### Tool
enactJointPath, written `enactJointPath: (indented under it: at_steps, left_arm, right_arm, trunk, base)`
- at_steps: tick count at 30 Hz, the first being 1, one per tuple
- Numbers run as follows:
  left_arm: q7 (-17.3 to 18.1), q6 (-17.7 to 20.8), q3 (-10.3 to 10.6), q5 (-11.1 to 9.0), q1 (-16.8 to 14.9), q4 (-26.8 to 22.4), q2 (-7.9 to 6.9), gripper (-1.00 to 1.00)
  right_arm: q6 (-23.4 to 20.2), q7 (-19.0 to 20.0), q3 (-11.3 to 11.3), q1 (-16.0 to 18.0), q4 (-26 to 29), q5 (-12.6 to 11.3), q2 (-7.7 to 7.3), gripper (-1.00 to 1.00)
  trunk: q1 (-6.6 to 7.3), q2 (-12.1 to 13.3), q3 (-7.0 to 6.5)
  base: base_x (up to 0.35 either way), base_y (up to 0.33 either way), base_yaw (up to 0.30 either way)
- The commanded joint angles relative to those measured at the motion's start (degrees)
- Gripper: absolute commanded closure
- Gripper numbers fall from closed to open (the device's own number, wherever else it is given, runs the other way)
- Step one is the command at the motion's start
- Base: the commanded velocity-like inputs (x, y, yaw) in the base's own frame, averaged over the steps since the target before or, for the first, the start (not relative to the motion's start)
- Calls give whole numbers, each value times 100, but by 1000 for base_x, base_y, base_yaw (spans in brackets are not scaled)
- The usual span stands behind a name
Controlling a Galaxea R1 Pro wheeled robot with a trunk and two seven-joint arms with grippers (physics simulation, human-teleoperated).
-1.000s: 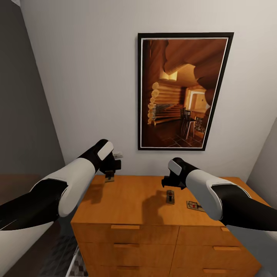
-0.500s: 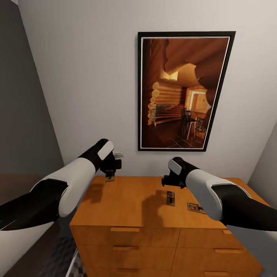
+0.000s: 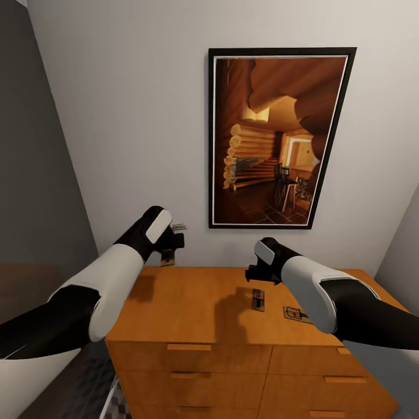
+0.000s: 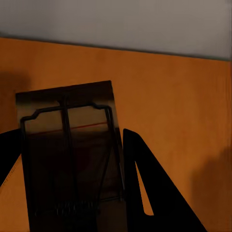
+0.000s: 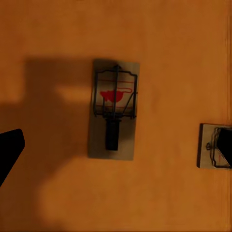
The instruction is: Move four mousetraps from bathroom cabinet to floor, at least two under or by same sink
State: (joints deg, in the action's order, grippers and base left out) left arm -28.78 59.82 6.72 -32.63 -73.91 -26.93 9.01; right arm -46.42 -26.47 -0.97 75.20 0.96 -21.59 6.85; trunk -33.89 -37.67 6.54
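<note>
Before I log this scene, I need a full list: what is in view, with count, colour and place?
Mousetraps: three, tan with dark wire; two lie on the cabinet under the right arm, one is held in the left tool.
Cabinet: one, orange-brown, against the wall.
Picture: one, dark-framed, on the wall above the cabinet.
Floor: patterned tiles, left of the cabinet.
Left tool: black, shut on a trap, raised above the cabinet.
Right tool: black, above a trap.

No text, label, brand or number can be read in these pictures. The mousetrap on the cabinet top carries only a red shape, not letters, and the framed picture on the wall shows log walls without any writing.
</note>
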Motion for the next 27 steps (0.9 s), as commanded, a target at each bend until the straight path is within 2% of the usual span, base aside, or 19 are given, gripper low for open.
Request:
enactJointPath:
  at_steps: [1, 9, 16, 27]
  left_arm:
    - [-91, 18, 37, -49, 46, -105, -6, 100]
    - [-453, 18, 31, -73, 387, -755, -16, 100]
    - [-790, 18, 31, -83, 841, -1650, -21, 100]
    - [-1097, 18, 37, -85, 1141, -2384, -16, 100]
  right_arm:
    - [-13, -55, -19, 3, 11, -47, 1, -100]
    - [-15, -60, -47, 3, 51, -2, 4, -100]
    - [-16, -60, -51, 3, 109, 5, 4, -100]
    - [-17, -60, -52, 3, 123, 6, 5, -100]
  trunk:
    - [-2, -9, 11]
    - [-2, -9, 11]
    - [-2, -9, 11]
    - [-2, -9, 11]
  base:
    - [0, 0, 0]
    - [0, 0, 0]
    - [0, 0, 0]
    - [0, 0, 0]
